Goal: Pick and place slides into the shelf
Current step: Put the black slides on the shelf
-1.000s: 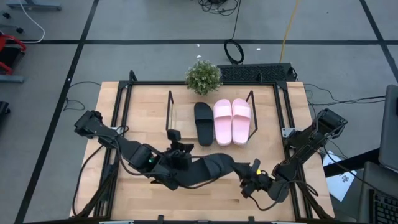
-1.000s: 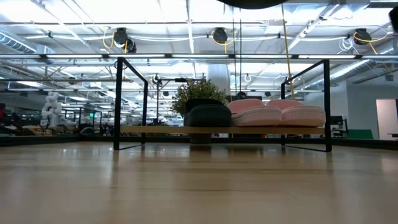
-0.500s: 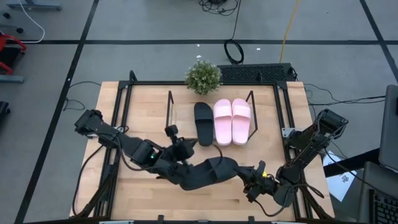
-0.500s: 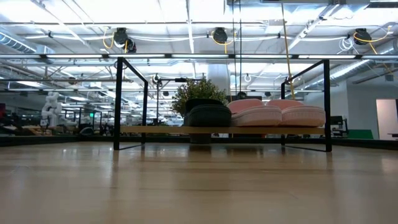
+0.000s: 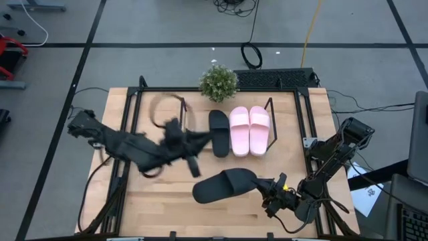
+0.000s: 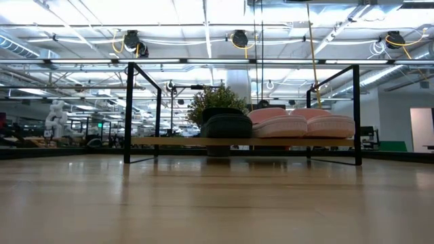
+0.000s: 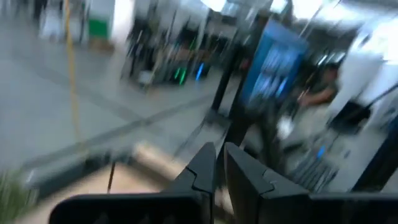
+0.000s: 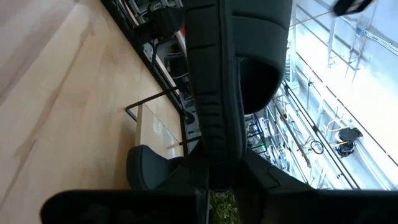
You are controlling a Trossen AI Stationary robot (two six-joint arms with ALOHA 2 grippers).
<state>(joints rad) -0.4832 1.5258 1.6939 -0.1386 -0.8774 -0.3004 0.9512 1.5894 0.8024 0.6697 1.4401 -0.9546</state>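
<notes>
While the right gripper sits low at the table's five o'clock corner, its fingers are clamped thinly on the edge of a black slide, which stretches from the gripper toward nine o'clock, above the bare wood table. From the right wrist view, that slide runs straight out from between the two pinched fingers.

The left gripper shows as a smeared dark shape at about ten o'clock of the held slide, overlapping the shelf's near left corner in the high view. In the left wrist view its fingers stand nearly together with nothing between them.

On the shelf board, toward twelve o'clock, three slides lie side by side with their long edges close: another black slide at the nine o'clock end and the two pink slides beside it. A small potted plant stands just beyond the shelf at twelve o'clock. The low view shows the shelf with those three slides resting on its wooden board.
</notes>
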